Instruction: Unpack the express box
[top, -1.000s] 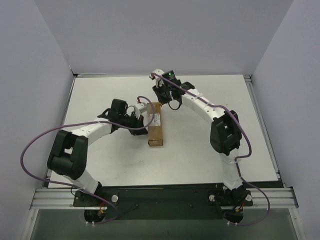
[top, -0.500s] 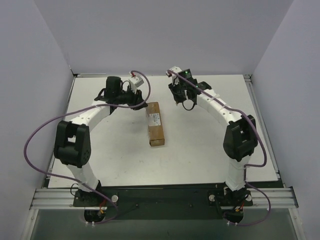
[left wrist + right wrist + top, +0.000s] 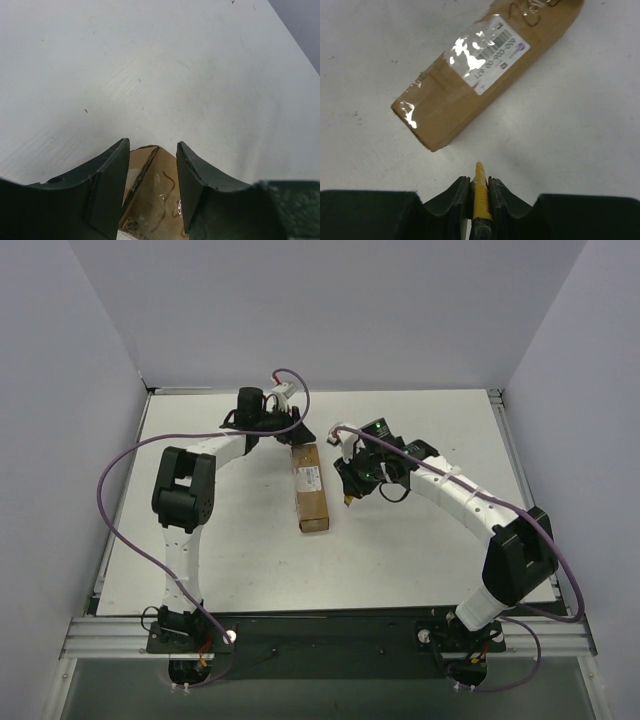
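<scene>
The express box point(image 3: 311, 490) is a brown carton with a white label, lying lengthwise mid-table. My left gripper point(image 3: 297, 436) hovers at its far end. In the left wrist view, this gripper point(image 3: 153, 145) is open, the taped box end point(image 3: 152, 192) filling the view between its fingers. My right gripper point(image 3: 347, 495) sits just right of the box. In the right wrist view it point(image 3: 479, 179) is shut on a yellow-black utility knife point(image 3: 480, 197), tip pointing toward the table near the box's near corner point(image 3: 480, 75).
The white table point(image 3: 420, 560) is walled by grey panels on the left, back and right. A purple cable point(image 3: 120, 510) loops off the left arm. The metal rail with both arm bases point(image 3: 330, 635) runs along the near edge.
My left arm swung from the box's left side to its far end and its jaws opened. My right arm came from the far end down to the box's right side, knife still gripped.
</scene>
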Controlling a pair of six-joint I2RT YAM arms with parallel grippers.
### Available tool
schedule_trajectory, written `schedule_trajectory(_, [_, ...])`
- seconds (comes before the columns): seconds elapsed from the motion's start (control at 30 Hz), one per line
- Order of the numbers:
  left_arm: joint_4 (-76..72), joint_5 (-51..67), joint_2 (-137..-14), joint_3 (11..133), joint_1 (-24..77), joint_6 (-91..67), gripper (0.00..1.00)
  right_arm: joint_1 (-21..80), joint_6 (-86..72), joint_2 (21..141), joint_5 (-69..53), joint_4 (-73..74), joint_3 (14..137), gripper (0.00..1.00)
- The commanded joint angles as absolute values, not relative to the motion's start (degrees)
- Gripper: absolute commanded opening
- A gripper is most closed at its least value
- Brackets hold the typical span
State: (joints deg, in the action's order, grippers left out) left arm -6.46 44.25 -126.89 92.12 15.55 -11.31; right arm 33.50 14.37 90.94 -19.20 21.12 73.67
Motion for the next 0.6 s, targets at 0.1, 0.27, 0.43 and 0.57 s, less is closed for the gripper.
schedule_trajectory(0.1, [-10.6, 48.9, -125.3, 88.9, 15.3, -15.4, 0.52, 39.0, 12.4, 90.9, -32.8, 24.8, 71.5, 0.00])
schedule_trajectory(0.27, [-11.4, 48.3, -125.2, 86.6, 16.2, -16.9, 0.48, 42.7, 10.6, 91.1, -31.8, 23.9, 70.8, 0.00])
schedule_trajectory(0.43, [-11.2, 49.0, -122.5, 82.0, 15.6, -17.6, 0.45, 44.2, 8.7, 90.5, -24.6, 18.6, 68.6, 0.00])
schedule_trajectory(0.57, [-9.2, 49.5, -117.9, 76.7, 14.5, -16.0, 0.44, 44.1, 10.0, 91.1, -19.0, 18.3, 69.6, 0.00])
